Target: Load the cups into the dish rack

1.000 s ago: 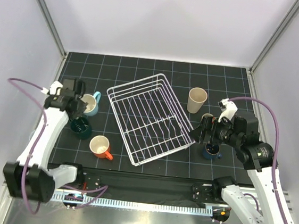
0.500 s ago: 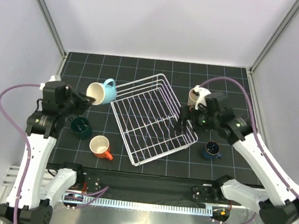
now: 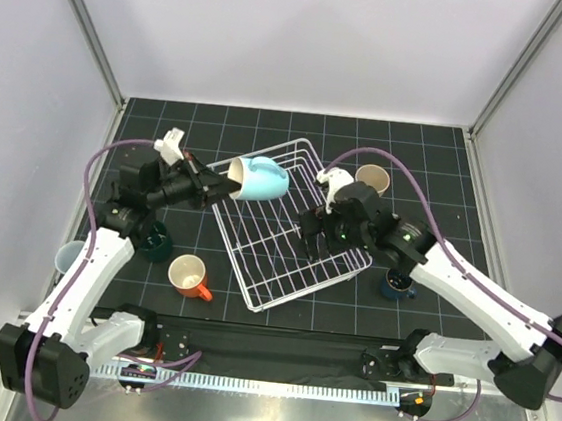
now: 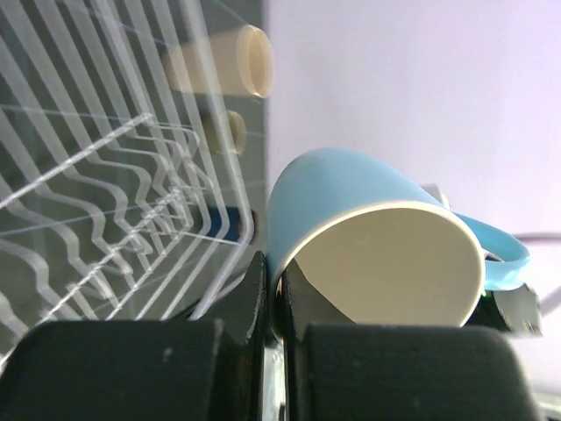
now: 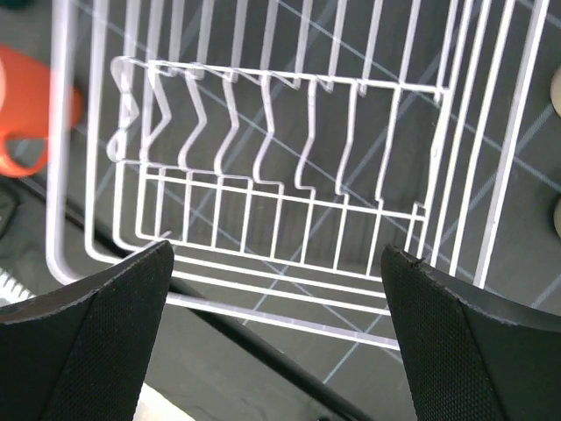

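Note:
My left gripper (image 3: pixel 220 182) is shut on the rim of a light blue mug (image 3: pixel 261 178) and holds it tipped on its side above the far left corner of the white wire dish rack (image 3: pixel 226 240). In the left wrist view the fingers (image 4: pixel 254 294) pinch the mug's wall (image 4: pixel 351 202), with the rack (image 4: pixel 105 175) behind. My right gripper (image 3: pixel 310 236) is open and empty above the rack's right part; its wrist view shows the tines (image 5: pixel 56 158) between the spread jaws (image 5: pixel 276 254). An orange mug (image 3: pixel 190 276), a dark teal cup (image 3: pixel 154 241), a navy cup (image 3: pixel 397 282) and a beige tumbler (image 3: pixel 372 181) stand on the mat.
A pale grey-blue cup (image 3: pixel 68 257) stands at the mat's left edge beside my left arm. A small olive-beige cup (image 4: pixel 231 130) shows through the rack wires next to the tumbler (image 4: pixel 238 60). Grey walls enclose the mat on three sides.
My left gripper has lifted the blue mug from the mat's left side and carried it right, over the rack's corner. My right arm has swung left from the navy cup to above the rack.

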### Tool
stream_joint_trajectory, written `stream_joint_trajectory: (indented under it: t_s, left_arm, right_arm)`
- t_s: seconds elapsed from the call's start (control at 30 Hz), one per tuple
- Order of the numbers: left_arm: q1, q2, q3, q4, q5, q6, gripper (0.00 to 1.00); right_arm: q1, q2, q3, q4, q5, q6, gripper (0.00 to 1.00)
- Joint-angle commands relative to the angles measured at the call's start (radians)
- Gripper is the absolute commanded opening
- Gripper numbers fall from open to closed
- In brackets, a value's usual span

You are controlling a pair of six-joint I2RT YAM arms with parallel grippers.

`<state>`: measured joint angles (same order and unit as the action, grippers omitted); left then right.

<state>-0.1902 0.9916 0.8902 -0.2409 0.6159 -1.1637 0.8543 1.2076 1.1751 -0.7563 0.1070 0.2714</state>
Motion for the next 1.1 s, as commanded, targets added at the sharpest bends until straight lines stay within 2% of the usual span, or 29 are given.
stream_joint_trajectory:
  t_s: [0.0, 0.1, 0.17, 0.27, 0.47, 0.77, 1.0, 1.07]
  left_arm:
    - [-0.023, -0.022, -0.054, 0.407, 0.209, -0.106, 0.0]
    - [-0.029, -0.027, -0.138, 0.671, 0.268, -0.263, 0.01]
    - [-0.035, -0.028, -0.201, 0.736, 0.278, -0.327, 0.0]
    - [-0.046, -0.042, -0.253, 0.767, 0.278, -0.344, 0.0]
    - [-0.112, -0.045, -0.316, 0.888, 0.275, -0.441, 0.0]
    - [-0.238, -0.064, -0.33, 0.913, 0.231, -0.455, 0.0]
    - [-0.247, -0.071, -0.347, 0.943, 0.216, -0.481, 0.0]
    - [-0.249, -0.073, -0.35, 0.962, 0.214, -0.487, 0.0]
  right_arm:
    - [-0.001, -0.124, -0.023, 0.118, -0.094, -0.078, 1.0]
    - [-0.001, -0.225, -0.063, 0.196, -0.202, -0.135, 1.0]
    - [-0.001, -0.273, -0.069, 0.239, -0.237, -0.176, 1.0]
    - [-0.001, -0.329, -0.063, 0.287, -0.283, -0.215, 1.0]
    - [-0.003, -0.283, 0.001, 0.37, -0.435, -0.25, 0.83]
    - [-0.001, -0.194, 0.069, 0.46, -0.553, -0.253, 0.69]
    - [-0.003, -0.233, 0.032, 0.471, -0.541, -0.232, 0.7]
    - [-0.001, -0.259, 0.015, 0.479, -0.526, -0.228, 0.79]
